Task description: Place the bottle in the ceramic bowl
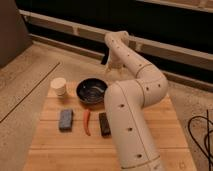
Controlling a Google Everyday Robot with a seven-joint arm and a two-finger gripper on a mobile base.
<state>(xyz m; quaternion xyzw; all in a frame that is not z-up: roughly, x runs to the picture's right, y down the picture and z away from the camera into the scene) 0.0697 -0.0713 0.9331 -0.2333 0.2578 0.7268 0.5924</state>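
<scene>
Obs., arm and workspace.

- Ceramic bowl (91,92): dark and glossy with a bluish sheen inside. It sits upright on the wooden table (55,150), toward the far edge. I use it as the reference for everything below.
- Gripper (107,65): hangs just behind the bowl's far right rim, higher than the rim and pointing down. The fingers stand apart. I cannot make out anything between them.
- Arm (132,125): a thick white column rises to the right of the bowl on the near side. It bends at an elbow well to the bowl's right, then doubles back up and over toward the point behind the bowl.
- Bottle: I cannot pick it out from where I stand. The arm covers the table surface right of the bowl.
- White cup (58,86): upright, just left of the bowl and not touching it.
- Grey-blue sponge (65,120): nearer to me than the bowl and to its left, lying flat.
- Red chili (87,121): directly in front of the bowl, lying lengthwise.
- Black bar (104,123): in front of the bowl and slightly right, right up against the arm's column.
- Dark cable (200,132): on the floor, far to the bowl's right.
</scene>
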